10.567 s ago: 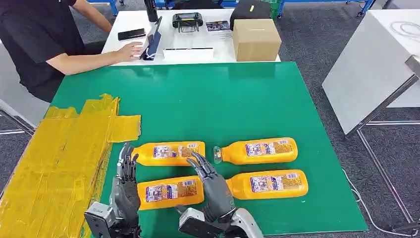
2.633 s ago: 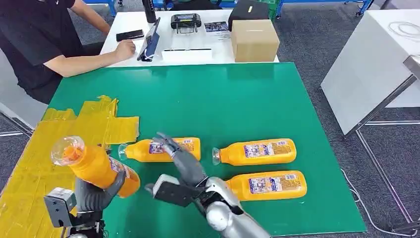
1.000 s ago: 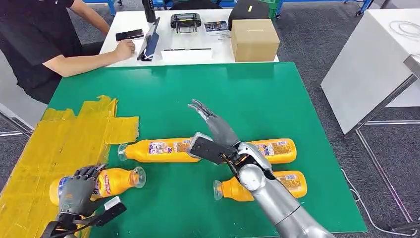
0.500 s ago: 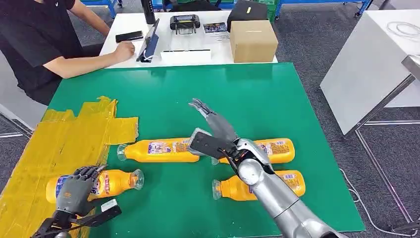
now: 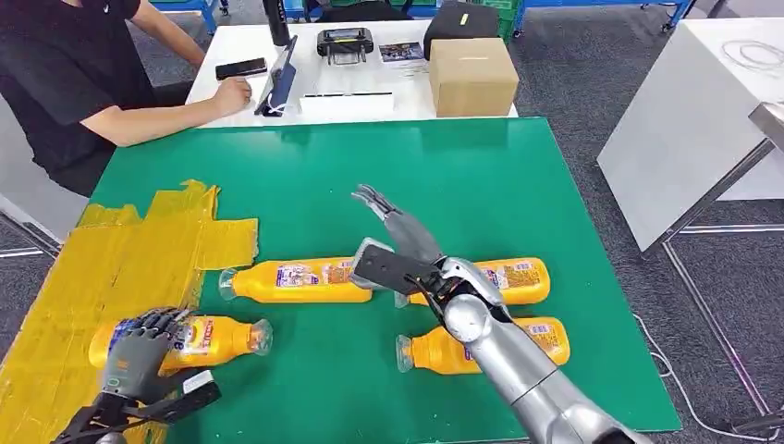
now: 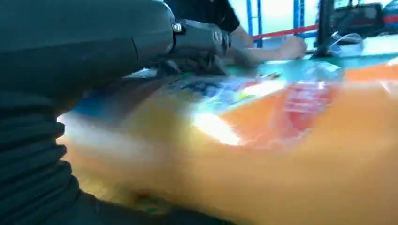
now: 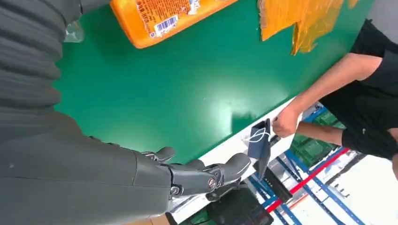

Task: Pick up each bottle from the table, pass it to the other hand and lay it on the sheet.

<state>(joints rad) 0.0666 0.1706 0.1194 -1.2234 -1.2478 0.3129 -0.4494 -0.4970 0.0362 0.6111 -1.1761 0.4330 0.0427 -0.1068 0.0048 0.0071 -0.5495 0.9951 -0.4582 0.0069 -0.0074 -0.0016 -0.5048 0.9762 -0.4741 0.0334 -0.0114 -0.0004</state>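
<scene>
On yellow sheet point(image 5: 74, 277), left hand point(image 5: 129, 356) letting go of labelled orange bottle point(image 5: 199, 339), print unreadable

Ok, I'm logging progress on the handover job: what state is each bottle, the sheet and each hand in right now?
Orange bottle under left hand: lying on its side, base on the sheet, neck over the green mat.
Three other orange bottles: lying on the mat, untouched.
Yellow taped sheet: flat, wrinkled.
Left hand: open, letting go of its bottle.
Right hand: raised, fingers apart, holding nothing.
</scene>
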